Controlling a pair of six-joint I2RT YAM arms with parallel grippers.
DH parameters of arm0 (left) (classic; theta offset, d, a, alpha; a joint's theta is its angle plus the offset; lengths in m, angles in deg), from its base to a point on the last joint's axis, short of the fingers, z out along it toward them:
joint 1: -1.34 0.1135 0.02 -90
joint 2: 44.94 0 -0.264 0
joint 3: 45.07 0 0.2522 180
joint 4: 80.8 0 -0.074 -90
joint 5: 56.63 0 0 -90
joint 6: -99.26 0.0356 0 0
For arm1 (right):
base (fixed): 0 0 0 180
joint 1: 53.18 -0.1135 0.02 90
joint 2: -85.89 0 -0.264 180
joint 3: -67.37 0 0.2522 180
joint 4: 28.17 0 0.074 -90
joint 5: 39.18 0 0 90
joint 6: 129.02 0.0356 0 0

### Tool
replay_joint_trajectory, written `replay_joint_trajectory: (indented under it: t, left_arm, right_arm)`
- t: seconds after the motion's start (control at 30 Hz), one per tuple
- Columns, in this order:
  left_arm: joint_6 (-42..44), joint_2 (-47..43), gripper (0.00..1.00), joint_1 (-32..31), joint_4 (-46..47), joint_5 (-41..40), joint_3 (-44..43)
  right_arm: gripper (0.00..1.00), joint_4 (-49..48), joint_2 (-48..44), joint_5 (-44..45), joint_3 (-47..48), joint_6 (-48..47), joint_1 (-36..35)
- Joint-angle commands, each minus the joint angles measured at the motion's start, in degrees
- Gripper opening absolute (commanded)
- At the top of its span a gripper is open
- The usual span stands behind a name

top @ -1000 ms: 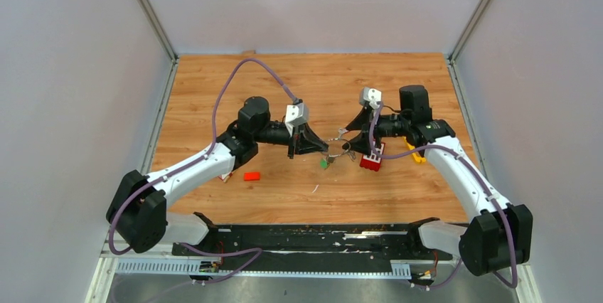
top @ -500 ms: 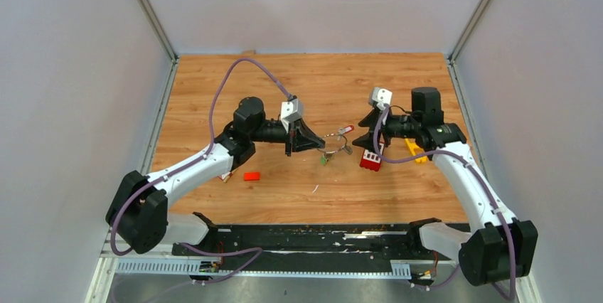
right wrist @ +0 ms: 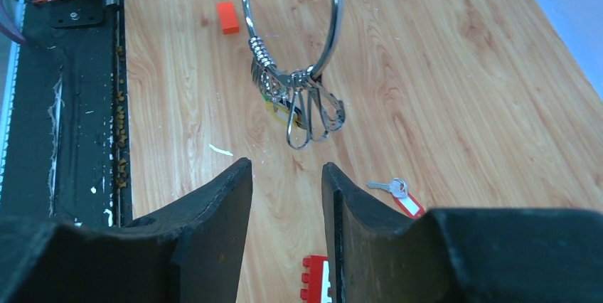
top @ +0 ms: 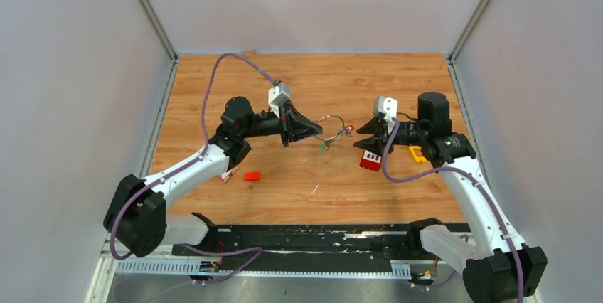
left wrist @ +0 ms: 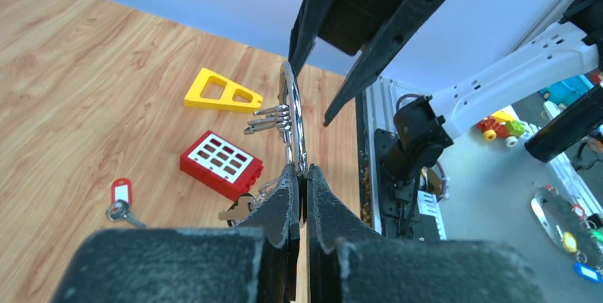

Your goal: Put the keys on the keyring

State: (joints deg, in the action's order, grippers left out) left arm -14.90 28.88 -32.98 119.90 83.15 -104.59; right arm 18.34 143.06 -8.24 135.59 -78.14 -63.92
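My left gripper [top: 318, 132] is shut on the left edge of the keyring [left wrist: 293, 114], a silver wire ring held above the table. Several keys [right wrist: 299, 104] hang bunched on the keyring [right wrist: 291, 25], one with a green head [top: 322, 146]. Another key with a red tag [right wrist: 398, 193] lies loose on the wood. My right gripper [right wrist: 286, 168] is open and holds nothing. It faces the ring from the right, a short gap away. In the left wrist view the ring runs straight up from my left gripper [left wrist: 300, 171].
A red block with white squares [top: 371, 159] lies under my right gripper, with a yellow plastic piece [top: 416, 153] beside it. A small red block [top: 251, 176] sits near the left arm. The black rail [top: 306, 239] runs along the near edge.
My right gripper has drawn back to the right, away from the ring, and its jaws have narrowed. My left gripper has moved the ring up and towards the back.
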Motion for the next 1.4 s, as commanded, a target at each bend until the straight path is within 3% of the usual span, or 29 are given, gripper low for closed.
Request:
replay_joint_trajectory:
  t: [0.0,0.43,0.83,1.03,1.37]
  left_arm:
    - [-5.5,-0.8,0.00,0.3,6.3,-0.6,-0.5]
    - [-6.6,0.1,0.00,0.3,7.7,-0.1,0.3]
    - [-6.1,1.6,0.00,0.3,6.3,-1.1,0.3]
    - [-3.5,1.7,0.00,0.3,2.0,-2.4,-0.5]
    - [2.6,4.4,0.00,0.3,-15.3,-5.1,-6.9]
  right_arm:
    - [0.42,-0.2,0.8,-1.1,-0.2,-2.6,-1.7]
    - [0.35,-5.4,2.8,5.2,0.6,0.6,-7.7]
    - [0.13,-8.4,2.0,9.6,-0.2,3.8,-8.4]
    - [0.00,-6.5,1.5,12.3,0.1,0.5,-9.5]
    - [0.00,-2.1,-1.3,32.0,-0.3,-11.9,-19.4]
